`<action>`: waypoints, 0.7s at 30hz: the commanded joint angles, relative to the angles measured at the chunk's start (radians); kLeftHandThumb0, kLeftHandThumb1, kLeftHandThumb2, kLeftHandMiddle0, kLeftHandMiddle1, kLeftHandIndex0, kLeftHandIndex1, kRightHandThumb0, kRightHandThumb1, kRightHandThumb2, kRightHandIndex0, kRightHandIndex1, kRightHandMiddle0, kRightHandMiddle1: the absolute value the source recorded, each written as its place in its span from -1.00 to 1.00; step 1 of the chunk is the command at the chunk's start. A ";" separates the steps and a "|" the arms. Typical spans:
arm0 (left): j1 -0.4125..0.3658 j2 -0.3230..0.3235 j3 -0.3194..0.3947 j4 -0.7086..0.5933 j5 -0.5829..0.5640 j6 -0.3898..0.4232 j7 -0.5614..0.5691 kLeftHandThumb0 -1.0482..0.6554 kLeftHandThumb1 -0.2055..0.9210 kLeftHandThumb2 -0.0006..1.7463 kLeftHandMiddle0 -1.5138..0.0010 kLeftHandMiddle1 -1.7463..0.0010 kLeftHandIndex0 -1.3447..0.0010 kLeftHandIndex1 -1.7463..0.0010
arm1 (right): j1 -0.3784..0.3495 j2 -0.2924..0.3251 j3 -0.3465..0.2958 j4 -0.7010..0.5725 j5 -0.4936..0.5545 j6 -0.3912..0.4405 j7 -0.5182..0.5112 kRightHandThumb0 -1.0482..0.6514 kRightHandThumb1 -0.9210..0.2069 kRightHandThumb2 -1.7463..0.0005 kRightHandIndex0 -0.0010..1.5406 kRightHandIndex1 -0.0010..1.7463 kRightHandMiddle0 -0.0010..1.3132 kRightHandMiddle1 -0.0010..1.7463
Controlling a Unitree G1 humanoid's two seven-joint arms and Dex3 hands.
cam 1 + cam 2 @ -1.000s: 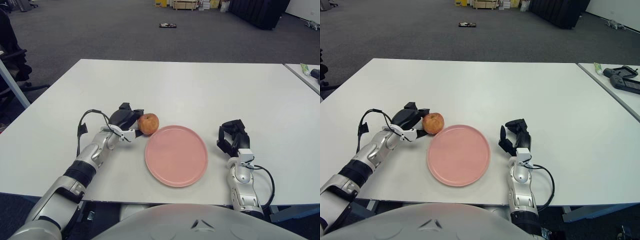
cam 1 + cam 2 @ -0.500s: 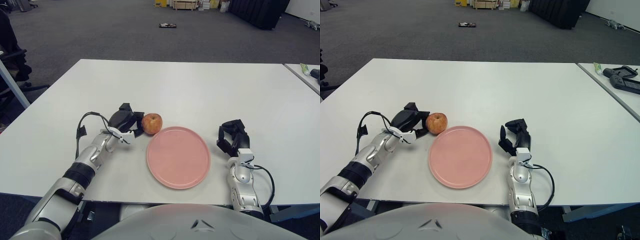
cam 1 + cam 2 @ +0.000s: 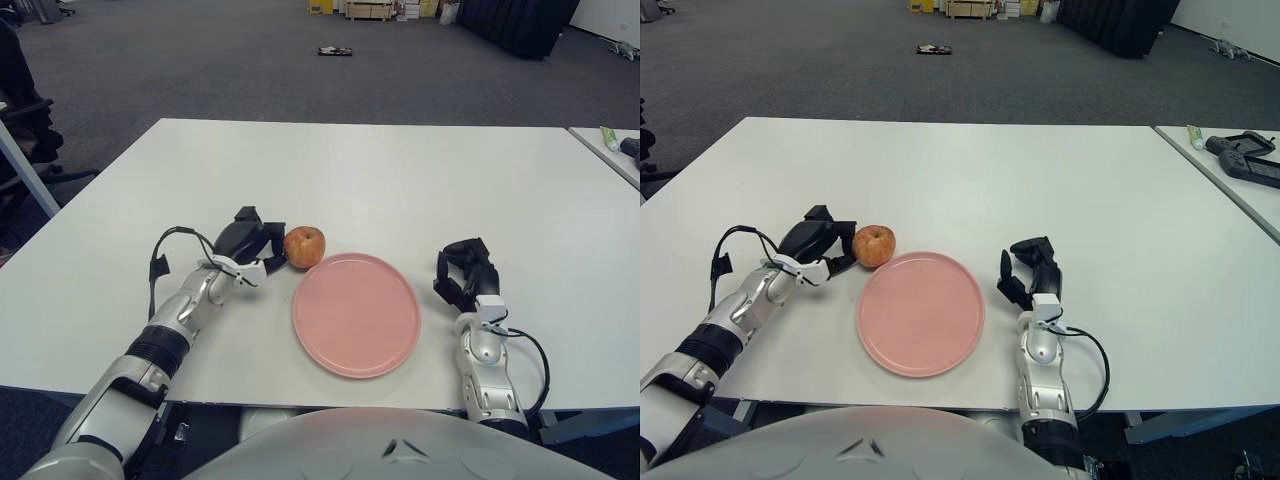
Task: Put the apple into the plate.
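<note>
Left hand [image 3: 248, 243] lies on the white bench [image 3: 400, 170] toward its near-left corner, dark fingers [image 3: 272, 262] curled in toward the thumb just beside the round red-yellow apple [image 3: 304, 246], gripping nothing. That apple sits on the bench, touching the far-left rim of the flat pink plate [image 3: 356, 314]. Right hand [image 3: 464, 276] rests curled, empty, near the front edge.

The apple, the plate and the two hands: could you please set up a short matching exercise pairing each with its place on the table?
Things:
1. apple
2. plate
3. left hand
4. right hand

Places:
A. at the table's near edge, right of the plate, idle
B. on the table just beyond the plate's far-left rim
C. flat on the table between the two hands, nothing on it
D. immediately left of the apple, fingers curled in

Pairs: 1-B, 2-C, 3-D, 4-A
</note>
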 commanded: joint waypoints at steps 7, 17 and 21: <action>0.007 0.048 0.095 -0.152 -0.120 0.065 -0.173 -0.60 0.35 0.04 0.88 -0.35 0.91 -0.22 | 0.001 -0.001 -0.007 0.025 0.008 0.037 0.003 -0.21 -0.61 0.04 -0.28 0.43 -0.51 1.00; 0.017 0.081 0.166 -0.279 -0.160 0.038 -0.222 -0.88 0.58 -0.27 1.00 0.87 1.00 0.92 | -0.005 0.005 -0.006 0.022 0.002 0.047 -0.010 -0.21 -0.58 0.02 -0.26 0.44 -0.49 1.00; -0.019 0.105 0.162 -0.213 -0.129 -0.073 -0.175 -0.96 0.59 -0.33 1.00 0.97 1.00 0.98 | -0.009 0.001 -0.003 0.028 0.000 0.040 -0.010 -0.21 -0.57 0.01 -0.26 0.45 -0.49 1.00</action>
